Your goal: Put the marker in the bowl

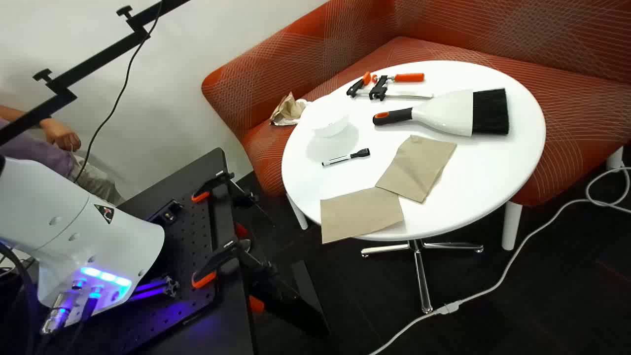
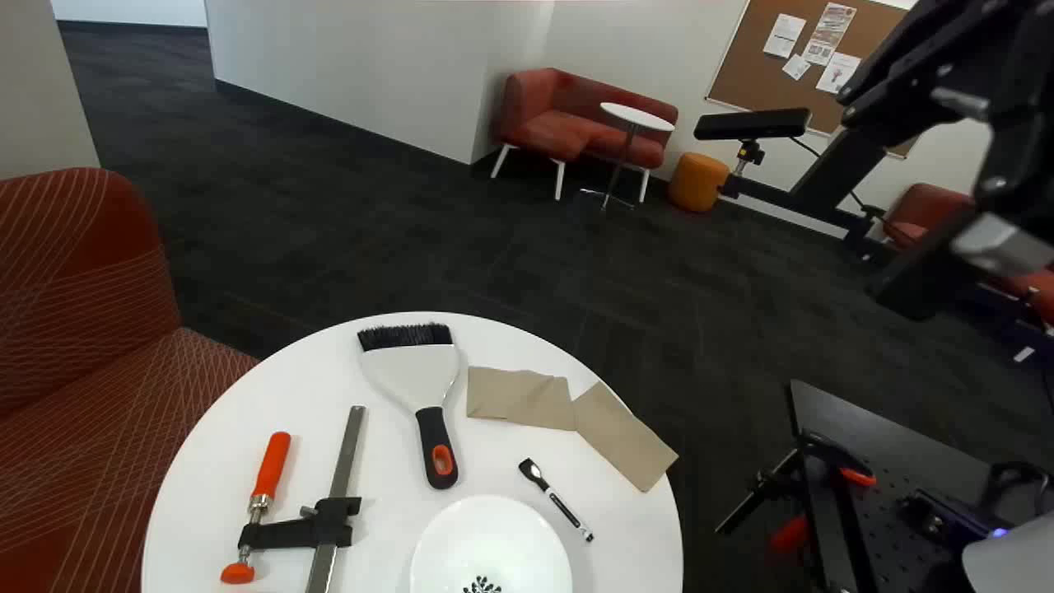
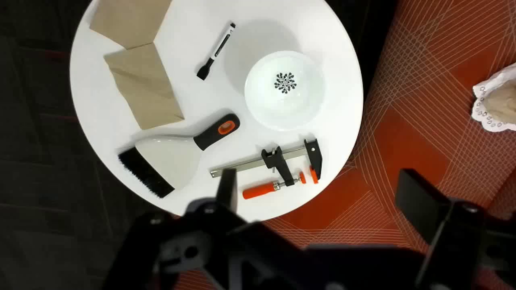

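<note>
The marker (image 1: 346, 157) is slim, white with a black end, and lies flat on the round white table (image 1: 473, 197). It also shows in an exterior view (image 2: 557, 502) and in the wrist view (image 3: 216, 51). The white bowl (image 1: 331, 128) stands upright beside the marker, apart from it. The bowl also shows in an exterior view (image 2: 492, 539), cut by the lower edge, and in the wrist view (image 3: 274, 108), with a dark pattern inside and no object in it. My gripper (image 3: 320, 181) is open, with nothing between its fingers, high above the table's edge and the sofa.
A black-and-white brush (image 3: 173, 159) and a red-handled clamp (image 3: 278, 163) lie on the table. Two tan cloths (image 1: 419, 167) (image 1: 362, 214) lie near the marker. A red sofa (image 1: 567, 98) wraps the table. Blurred dark robot parts (image 2: 988, 148) fill the upper right of an exterior view.
</note>
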`<move>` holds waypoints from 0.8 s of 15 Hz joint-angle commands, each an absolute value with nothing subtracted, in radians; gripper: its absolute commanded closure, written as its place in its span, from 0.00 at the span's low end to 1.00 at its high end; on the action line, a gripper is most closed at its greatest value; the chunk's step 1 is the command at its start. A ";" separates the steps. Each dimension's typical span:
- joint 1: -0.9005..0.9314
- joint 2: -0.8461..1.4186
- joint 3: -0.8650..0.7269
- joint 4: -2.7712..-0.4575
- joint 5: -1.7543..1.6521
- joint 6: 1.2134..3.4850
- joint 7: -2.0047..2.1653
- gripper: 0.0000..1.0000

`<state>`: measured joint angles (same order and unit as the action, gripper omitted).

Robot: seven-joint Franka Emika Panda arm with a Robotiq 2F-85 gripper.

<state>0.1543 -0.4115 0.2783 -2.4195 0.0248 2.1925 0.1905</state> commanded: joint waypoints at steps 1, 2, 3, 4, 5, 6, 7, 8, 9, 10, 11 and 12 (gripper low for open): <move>0.168 -0.410 0.266 -2.417 0.018 2.190 0.196 0.00; 0.168 -0.410 0.266 -2.417 0.018 2.190 0.196 0.00; 0.168 -0.410 0.266 -2.417 0.018 2.190 0.196 0.00; 0.168 -0.410 0.266 -2.417 0.018 2.190 0.196 0.00; 0.168 -0.410 0.266 -2.417 0.018 2.190 0.196 0.00; 0.168 -0.410 0.266 -2.417 0.018 2.190 0.196 0.00; 0.162 -0.403 0.262 -2.421 0.018 2.200 0.199 0.00; 0.154 -0.394 0.257 -2.429 0.014 2.216 0.205 0.00; 0.144 -0.385 0.255 -2.439 0.006 2.230 0.216 0.00; 0.139 -0.376 0.249 -2.449 0.005 2.241 0.219 0.00; 0.132 -0.365 0.245 -2.461 -0.001 2.258 0.228 0.00; 0.127 -0.352 0.238 -2.472 0.000 2.279 0.233 0.00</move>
